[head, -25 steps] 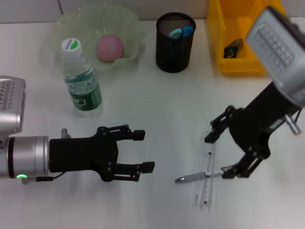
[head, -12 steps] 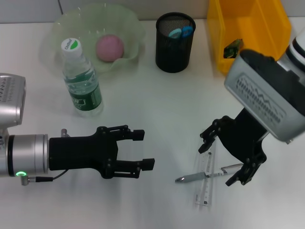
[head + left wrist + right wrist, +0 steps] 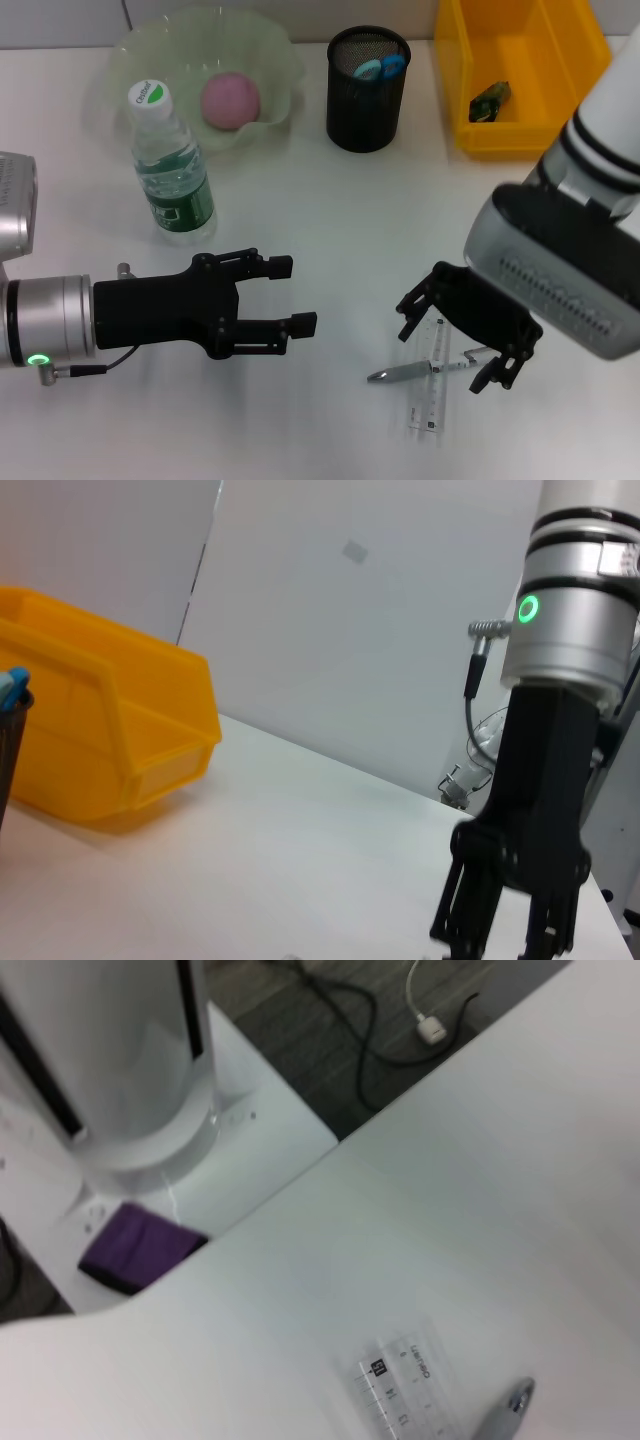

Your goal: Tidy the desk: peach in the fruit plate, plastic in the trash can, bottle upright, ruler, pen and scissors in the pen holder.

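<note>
Head view: right gripper (image 3: 455, 335) hangs over the near-right desk, jaws apart, straddling the far end of the clear ruler (image 3: 430, 385) and the silver pen (image 3: 415, 371), which lies across the ruler. Neither looks gripped yet. Step in hand is probably picking up the pen or ruler for the black mesh pen holder (image 3: 367, 90), far centre, which already holds blue-handled scissors (image 3: 380, 68). To do it well: go straight down, fingers on either side of one item only, close on its middle so it doesn't pivot; the flat ruler may slip. Right arm comes in from the right, wrist bent down and toward the robot.

Left gripper (image 3: 290, 295) hovers near-left, jaws apart, empty, forearm level and pointing right. Bottle (image 3: 170, 170) stands upright at far left, touching the rim of the fruit plate (image 3: 270, 50); the peach (image 3: 231, 99) is in it. Yellow trash can (image 3: 500, 135) far right has a dark scrap inside.

Left wrist view: trash can (image 3: 90, 730) at left, the right arm's gripper (image 3: 510, 900) pointing down at the desk.

Right wrist view: ruler end (image 3: 400, 1395) and pen tip (image 3: 505, 1410) on the desk, near its edge; own fingers not shown.
</note>
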